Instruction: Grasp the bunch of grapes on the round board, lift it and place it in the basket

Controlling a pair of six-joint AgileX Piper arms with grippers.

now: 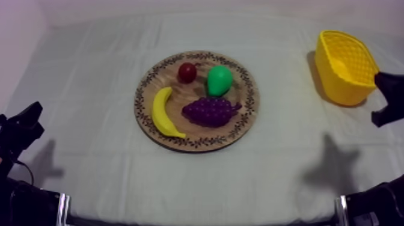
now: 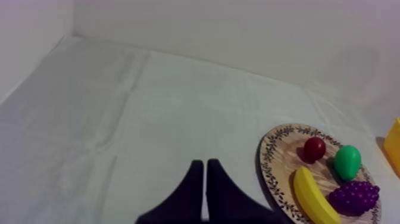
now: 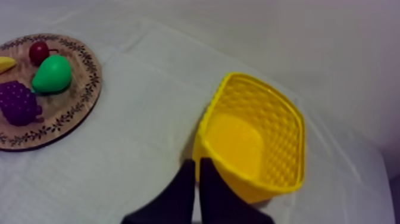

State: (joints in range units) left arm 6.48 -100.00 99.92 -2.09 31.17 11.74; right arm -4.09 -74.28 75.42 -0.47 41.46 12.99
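On the wooden board (image 1: 247, 114) the bunch of grapes (image 1: 210, 112) lies untouched, while my left hand (image 2: 205, 162) and my right hand (image 3: 197, 161), near the yellow basket (image 3: 280, 137), are both closed empty.

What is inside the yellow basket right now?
Nothing that I can see: the yellow basket shows a bare floor. Its near wall hides a small strip of that floor.
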